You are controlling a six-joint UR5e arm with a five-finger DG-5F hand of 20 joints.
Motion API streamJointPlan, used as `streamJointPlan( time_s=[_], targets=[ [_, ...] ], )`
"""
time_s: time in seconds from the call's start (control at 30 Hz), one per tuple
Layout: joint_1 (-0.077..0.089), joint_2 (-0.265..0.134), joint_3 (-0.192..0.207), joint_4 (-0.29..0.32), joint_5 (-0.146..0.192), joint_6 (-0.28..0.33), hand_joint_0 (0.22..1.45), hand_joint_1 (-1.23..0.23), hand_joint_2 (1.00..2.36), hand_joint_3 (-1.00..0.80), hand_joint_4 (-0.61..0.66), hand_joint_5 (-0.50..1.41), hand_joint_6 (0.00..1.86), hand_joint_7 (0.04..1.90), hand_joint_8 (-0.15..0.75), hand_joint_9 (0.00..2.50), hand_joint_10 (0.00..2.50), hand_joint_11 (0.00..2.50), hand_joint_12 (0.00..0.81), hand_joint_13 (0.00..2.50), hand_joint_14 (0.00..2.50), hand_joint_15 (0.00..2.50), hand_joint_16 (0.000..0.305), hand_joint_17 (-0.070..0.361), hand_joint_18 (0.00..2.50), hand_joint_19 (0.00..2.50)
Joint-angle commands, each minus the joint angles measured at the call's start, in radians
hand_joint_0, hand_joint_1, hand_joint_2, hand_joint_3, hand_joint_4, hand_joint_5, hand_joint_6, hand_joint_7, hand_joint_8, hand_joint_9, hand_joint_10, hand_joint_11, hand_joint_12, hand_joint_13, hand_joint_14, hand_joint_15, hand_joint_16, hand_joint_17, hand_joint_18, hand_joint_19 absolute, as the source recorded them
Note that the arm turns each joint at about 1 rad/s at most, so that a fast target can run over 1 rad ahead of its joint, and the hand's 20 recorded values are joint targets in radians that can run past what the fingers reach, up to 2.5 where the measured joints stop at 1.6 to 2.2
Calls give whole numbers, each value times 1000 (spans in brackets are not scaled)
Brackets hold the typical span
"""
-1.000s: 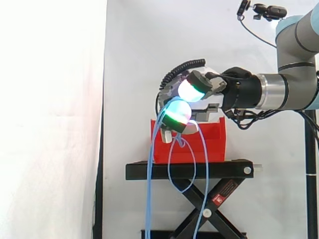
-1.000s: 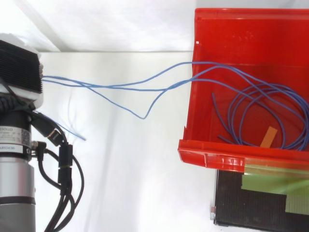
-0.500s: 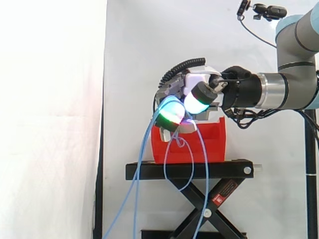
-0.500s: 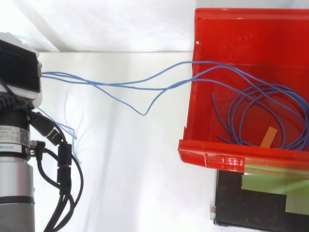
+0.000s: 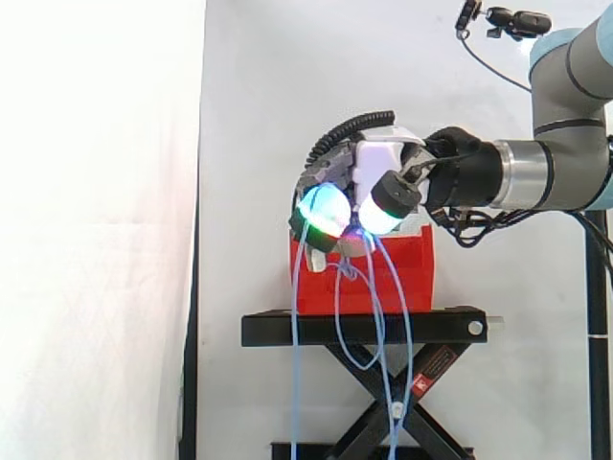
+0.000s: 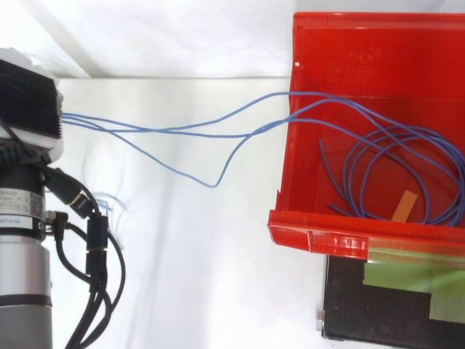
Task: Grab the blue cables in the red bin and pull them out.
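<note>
Start at the left of the side view: your hand [image 5: 378, 161] is closed on the blue cables [image 5: 295, 383], its glowing fingertips [image 5: 323, 208] curled round the bundle, with loose strands dropping toward 6 o'clock past the black stand [image 5: 287, 329]. The red bin [image 5: 407, 283] sits just at 6 o'clock of the hand, on that stand. What matters for your next move is direction. From above, the cables leave the hand at 9 o'clock and run along a 9-to-3 axis across open space, one strand sagging toward 6 o'clock midway, then cross the bin's near wall [image 6: 285, 145]. A good part of the cables lies coiled [image 6: 392, 171] at the bin's 3 o'clock side, beside a tan strip [image 6: 405, 205], so I judge the pull only partly done; drawing away toward 9 o'clock should bring out the rest. The side view confirms your grip and the hanging slack; the top view reveals the coil left inside, which the bin wall hides from the side.
</note>
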Motion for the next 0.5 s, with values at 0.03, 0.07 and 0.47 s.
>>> streamJointPlan(
  time_s=[0.03,0.07,0.47],
  targets=[
    [0,0,3,0,0,0,878,-1003,1004,-883,246,838,116,738,189,935,48,1536,482,1166,31,1085,41,93,595,774],
    [0,0,4,0,0,0,876,-1002,1004,-886,245,841,110,741,190,937,46,1538,482,1166,30,1096,41,93,595,774],
    [2,0,4,0,0,0,684,-788,1000,-1000,290,951,0,792,261,1049,48,1460,521,1264,28,1081,48,108,670,736]
  ],
)
